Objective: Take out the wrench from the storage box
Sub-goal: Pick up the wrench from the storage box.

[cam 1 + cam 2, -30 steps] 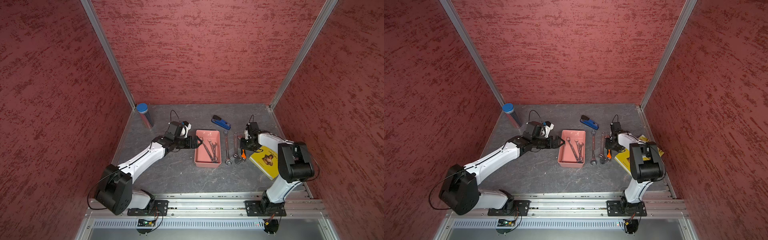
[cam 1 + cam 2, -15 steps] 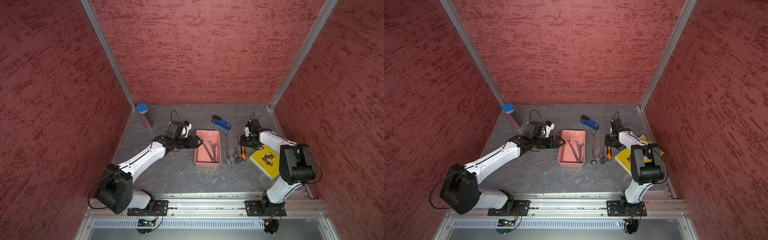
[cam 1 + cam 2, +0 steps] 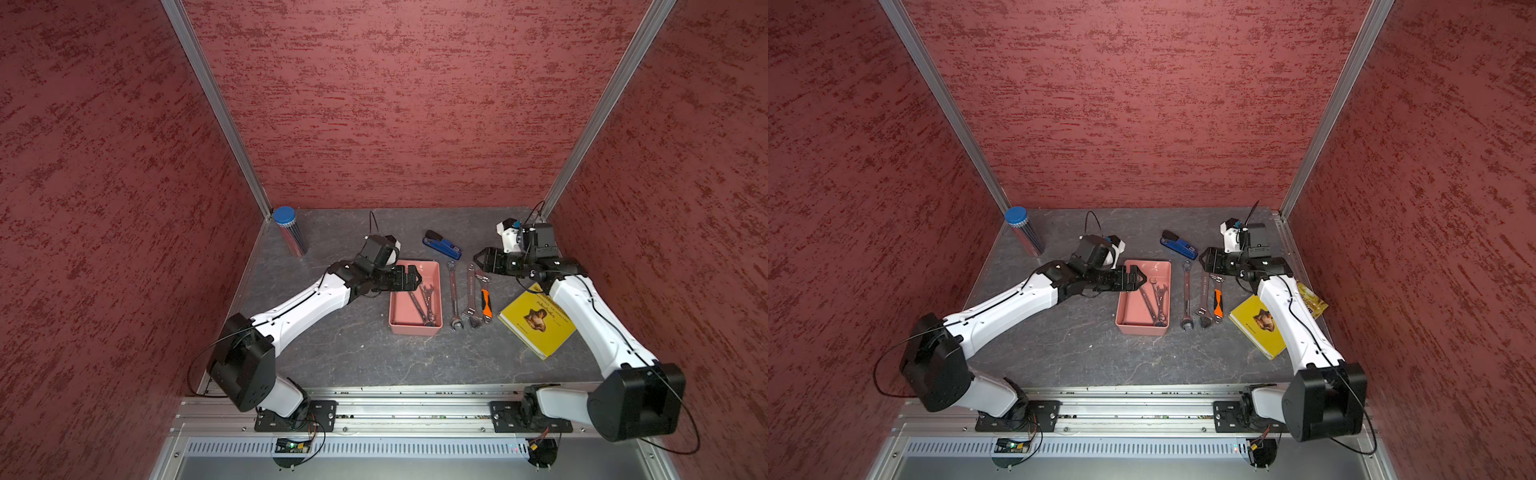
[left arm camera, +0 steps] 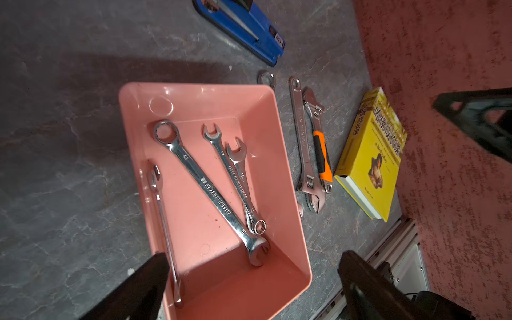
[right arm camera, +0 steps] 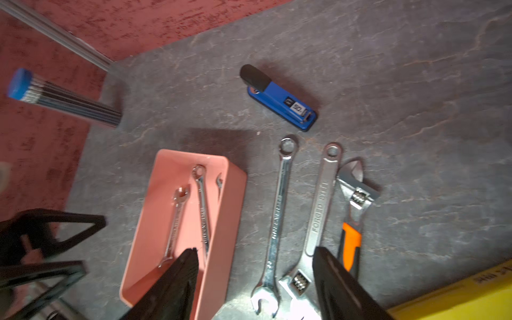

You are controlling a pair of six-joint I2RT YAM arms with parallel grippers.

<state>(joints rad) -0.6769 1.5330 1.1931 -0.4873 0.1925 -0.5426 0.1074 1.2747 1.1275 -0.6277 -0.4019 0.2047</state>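
The salmon-pink storage box (image 3: 414, 331) (image 3: 1142, 329) sits mid-table in both top views. Several steel wrenches lie loose on its floor, the longest wrench (image 4: 210, 191) slanting across it. My left gripper (image 3: 417, 277) (image 4: 253, 266) hovers open over the box's far left end with nothing between its fingers. My right gripper (image 3: 478, 261) (image 5: 255, 252) is open and empty, raised over the far ends of the wrenches lying on the table right of the box (image 5: 227, 216).
Right of the box lie a combination wrench (image 3: 454, 295), a silver adjustable wrench (image 3: 471, 295) and an orange-handled adjustable wrench (image 3: 485, 300). A yellow book (image 3: 538, 318) lies under my right arm. A blue stapler (image 3: 442, 245) and a blue-capped tube (image 3: 291, 232) are at the back.
My right gripper has opened, lifted off the orange-handled wrench and drawn back toward the rear wall. The left arm has hardly moved.
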